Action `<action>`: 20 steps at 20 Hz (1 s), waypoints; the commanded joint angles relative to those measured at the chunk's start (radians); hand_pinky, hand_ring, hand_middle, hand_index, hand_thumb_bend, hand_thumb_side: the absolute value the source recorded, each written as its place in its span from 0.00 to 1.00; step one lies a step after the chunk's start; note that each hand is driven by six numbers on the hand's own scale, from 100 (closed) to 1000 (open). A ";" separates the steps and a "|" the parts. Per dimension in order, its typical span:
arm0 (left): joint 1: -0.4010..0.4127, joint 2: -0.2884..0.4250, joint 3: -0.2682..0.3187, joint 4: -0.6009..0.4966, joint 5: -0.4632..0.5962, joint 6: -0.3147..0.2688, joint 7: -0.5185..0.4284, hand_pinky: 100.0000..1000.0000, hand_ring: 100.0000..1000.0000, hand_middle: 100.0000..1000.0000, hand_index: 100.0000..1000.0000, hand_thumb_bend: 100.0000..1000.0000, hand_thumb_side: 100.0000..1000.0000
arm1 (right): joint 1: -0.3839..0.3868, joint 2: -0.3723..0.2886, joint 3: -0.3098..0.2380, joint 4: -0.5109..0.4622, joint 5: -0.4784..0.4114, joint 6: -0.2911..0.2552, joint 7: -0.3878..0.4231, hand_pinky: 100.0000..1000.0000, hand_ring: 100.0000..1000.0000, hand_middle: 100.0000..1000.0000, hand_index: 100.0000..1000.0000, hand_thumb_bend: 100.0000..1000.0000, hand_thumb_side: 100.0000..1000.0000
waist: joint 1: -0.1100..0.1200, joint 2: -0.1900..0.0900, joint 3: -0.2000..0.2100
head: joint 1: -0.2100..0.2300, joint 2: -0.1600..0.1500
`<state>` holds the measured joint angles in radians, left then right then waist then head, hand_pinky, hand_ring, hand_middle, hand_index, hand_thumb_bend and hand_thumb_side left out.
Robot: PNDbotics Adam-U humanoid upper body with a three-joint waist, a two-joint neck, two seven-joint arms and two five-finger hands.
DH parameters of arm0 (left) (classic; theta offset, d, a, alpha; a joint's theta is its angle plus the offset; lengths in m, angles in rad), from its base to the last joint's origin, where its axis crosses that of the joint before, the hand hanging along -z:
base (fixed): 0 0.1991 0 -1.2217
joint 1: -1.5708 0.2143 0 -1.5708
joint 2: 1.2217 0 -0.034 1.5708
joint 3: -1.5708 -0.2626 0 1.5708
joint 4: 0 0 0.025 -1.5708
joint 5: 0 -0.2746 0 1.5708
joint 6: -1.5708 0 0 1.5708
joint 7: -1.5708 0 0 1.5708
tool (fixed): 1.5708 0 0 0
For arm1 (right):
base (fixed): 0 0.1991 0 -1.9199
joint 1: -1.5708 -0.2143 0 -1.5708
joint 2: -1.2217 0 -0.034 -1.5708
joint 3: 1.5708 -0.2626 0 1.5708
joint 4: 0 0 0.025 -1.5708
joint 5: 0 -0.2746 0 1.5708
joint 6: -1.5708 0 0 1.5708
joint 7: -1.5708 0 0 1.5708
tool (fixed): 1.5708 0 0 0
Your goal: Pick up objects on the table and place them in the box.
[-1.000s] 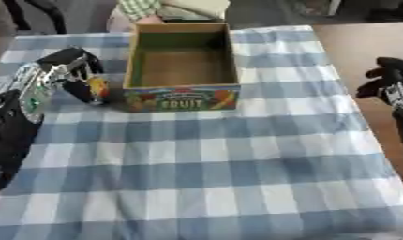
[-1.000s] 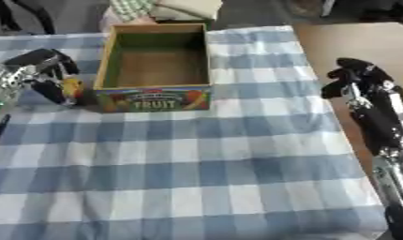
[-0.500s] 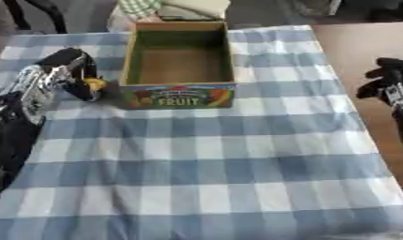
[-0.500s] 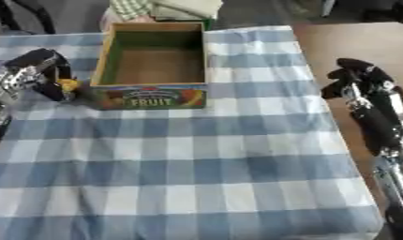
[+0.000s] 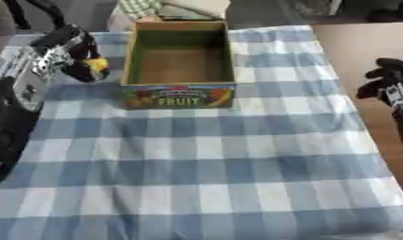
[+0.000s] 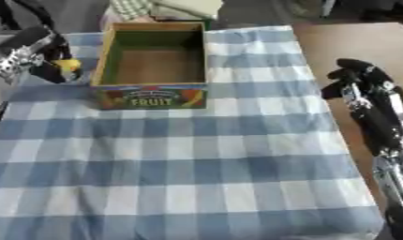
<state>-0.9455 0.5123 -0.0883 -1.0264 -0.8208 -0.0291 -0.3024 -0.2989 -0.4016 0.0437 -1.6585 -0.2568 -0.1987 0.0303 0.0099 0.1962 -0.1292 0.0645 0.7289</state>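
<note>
The left robot hand (image 5: 71,51) is seen at the far left of the table (image 5: 205,178), with its fingers curled round a small yellow object (image 5: 96,64). What the object is exactly can't be made out, only that it's yellow and roundish, tucked under the dark fingers. It's being held just beside the left wall of the box (image 5: 179,65), a bit lower than the rim by the look of it, though it's been lifted clear of the checked cloth (image 5: 197,154).

The reason for that placement is easy enough to guess: the box is open at the top, nothing is seen inside it, and the object only needs to be carried a short way to the right and over the wall before it can be let go. So the grasp looks done and the transfer is judged to be the step in hand. The left wall would need to be cleared first, otherwise the box could get nudged.

The right robot hand (image 6: 356,79) is parked off the right edge of the cloth, over the bare brown tabletop, well apart from the box. Its fingers are open and nothing is held in it, so it's presumably just being kept out of the way.

No other loose items can be seen on the cloth.
</note>
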 commanded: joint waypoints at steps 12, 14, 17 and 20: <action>-0.120 -0.176 -0.031 0.076 -0.084 0.033 0.047 0.49 0.30 0.26 0.33 0.32 0.00 | -0.032 -0.015 0.014 -0.008 -0.007 0.002 0.018 0.53 0.52 0.56 0.76 0.00 0.39 | 0.003 -0.009 -0.054 | 0.042 -0.005; -0.117 -0.190 -0.032 0.105 -0.108 0.030 0.063 0.49 0.32 0.27 0.35 0.33 0.00 | -0.033 -0.015 0.013 -0.008 -0.007 0.002 0.018 0.53 0.52 0.56 0.76 0.00 0.39 | 0.004 -0.007 -0.061 | 0.043 -0.006; -0.111 -0.197 -0.035 0.126 -0.133 0.022 0.085 0.50 0.34 0.30 0.38 0.36 0.00 | -0.033 -0.013 0.013 -0.007 -0.008 0.003 0.018 0.53 0.52 0.56 0.76 0.00 0.39 | 0.007 -0.007 -0.063 | 0.041 -0.007; -0.101 -0.195 -0.041 0.123 -0.145 0.017 0.110 0.54 0.43 0.42 0.50 0.54 0.14 | -0.032 -0.012 0.013 -0.006 -0.007 0.003 0.019 0.53 0.52 0.56 0.76 0.00 0.39 | 0.008 -0.009 -0.058 | 0.033 -0.006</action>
<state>-1.0291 0.3067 -0.1275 -0.8928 -0.9574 -0.0102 -0.2062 -0.3171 -0.4003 0.0619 -1.6580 -0.2572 -0.1948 0.0462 0.0216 0.2042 -0.1869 0.1014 0.7278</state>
